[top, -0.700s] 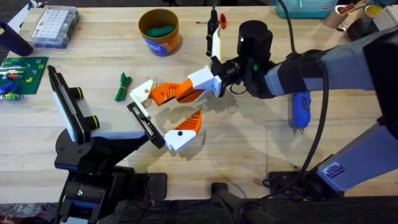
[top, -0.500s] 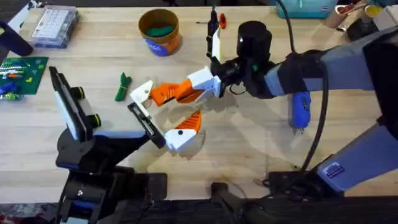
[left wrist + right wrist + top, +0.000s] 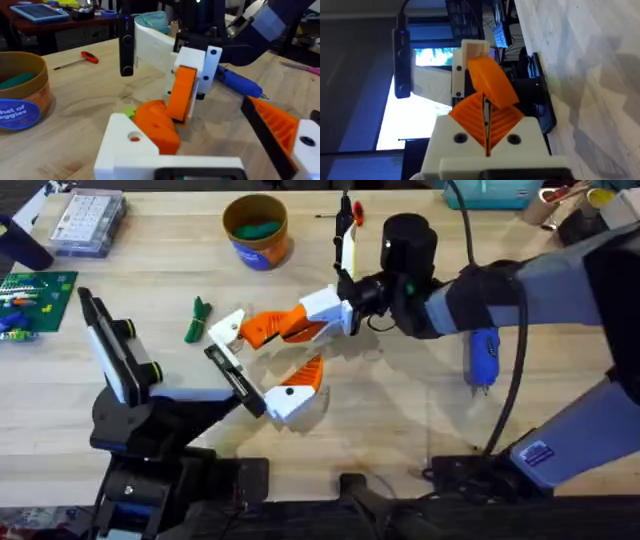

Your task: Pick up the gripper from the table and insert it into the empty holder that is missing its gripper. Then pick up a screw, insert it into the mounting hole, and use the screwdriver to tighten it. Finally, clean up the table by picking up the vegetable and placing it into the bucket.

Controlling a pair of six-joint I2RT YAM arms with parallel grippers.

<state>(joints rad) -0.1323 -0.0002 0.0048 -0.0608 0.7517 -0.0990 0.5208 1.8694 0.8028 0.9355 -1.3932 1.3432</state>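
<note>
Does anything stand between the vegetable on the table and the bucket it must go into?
Nothing visible does. The vegetable lies on bare wood, and the table between it and the bucket is open. A green item already sits inside the bucket.

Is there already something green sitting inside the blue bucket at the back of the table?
Yes, the overhead view shows a dark green item lying inside the blue bucket with the tan rim.
</note>
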